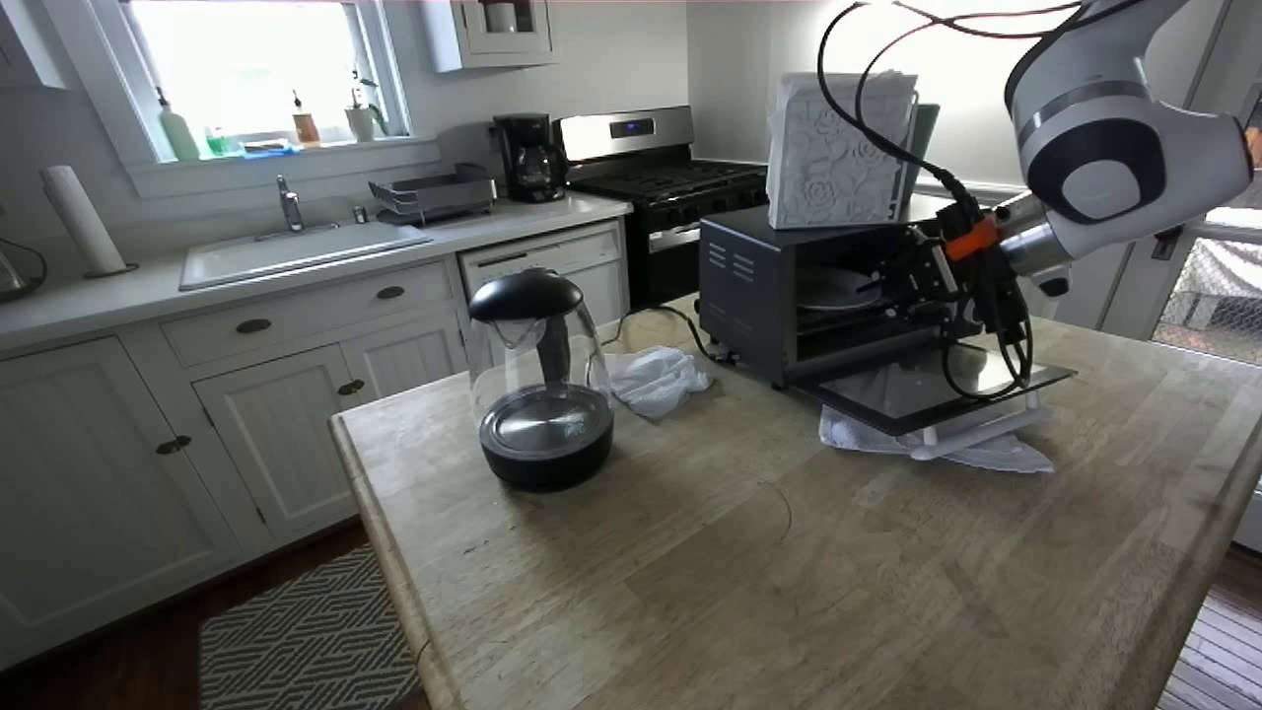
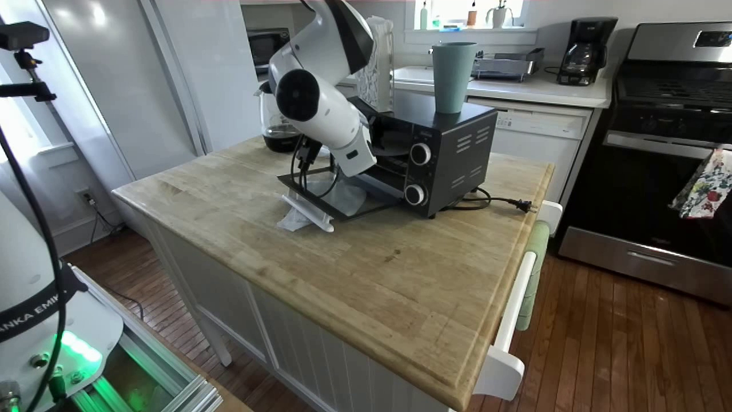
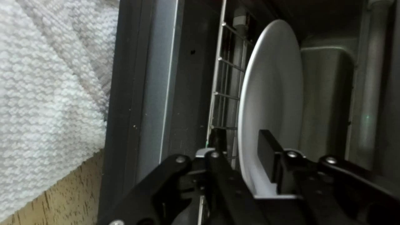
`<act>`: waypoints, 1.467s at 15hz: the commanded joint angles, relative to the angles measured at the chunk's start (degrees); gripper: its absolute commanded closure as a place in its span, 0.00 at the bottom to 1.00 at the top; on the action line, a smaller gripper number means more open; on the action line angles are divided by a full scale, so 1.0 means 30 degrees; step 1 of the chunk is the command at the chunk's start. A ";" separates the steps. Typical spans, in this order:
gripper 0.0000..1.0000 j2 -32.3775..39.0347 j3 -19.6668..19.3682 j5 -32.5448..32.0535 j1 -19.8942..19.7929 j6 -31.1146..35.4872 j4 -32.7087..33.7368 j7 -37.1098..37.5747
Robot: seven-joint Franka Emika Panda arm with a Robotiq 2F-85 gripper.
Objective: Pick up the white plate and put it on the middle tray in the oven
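The black toaster oven [image 1: 744, 296] [image 2: 466, 154] stands on the wooden island with its glass door [image 1: 887, 394] folded down. The white plate [image 1: 838, 288] is inside the oven. In the wrist view the plate [image 3: 270, 87] lies along the wire rack [image 3: 215, 78], on it or just above it; I cannot tell which. My gripper [image 3: 243, 149] reaches into the oven with its fingers apart. One finger is on the rack side of the plate's near rim, the other on its upper face side, with gaps visible. In an exterior view the gripper [image 1: 887, 281] is at the oven opening; the arm hides it in the other.
A white embossed holder [image 1: 838, 148] and a green cup [image 2: 453, 77] stand on the oven. A glass kettle [image 1: 545, 424] and white cloth [image 1: 656, 380] are beside it. Another cloth [image 1: 868, 434] lies under the door. A power cord [image 2: 492, 199] trails near the table edge.
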 commanded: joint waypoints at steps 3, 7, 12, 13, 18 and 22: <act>0.26 -0.0291 -0.0225 0.0328 0.0177 0.0098 -0.0192 -0.0316; 0.52 -0.0677 -0.0231 0.0549 0.0068 -0.0490 -0.0612 -0.0522; 0.87 -0.0740 -0.0452 0.0876 -0.0086 -0.1205 -0.0479 -0.1127; 0.93 -0.0761 -0.0486 0.0863 -0.0094 -0.1334 -0.0515 -0.1180; 0.99 -0.1066 -0.0548 0.0504 -0.0101 -0.1430 -0.0858 -0.1161; 0.99 -0.0886 -0.0620 0.0468 -0.0102 -0.1231 -0.0790 -0.1198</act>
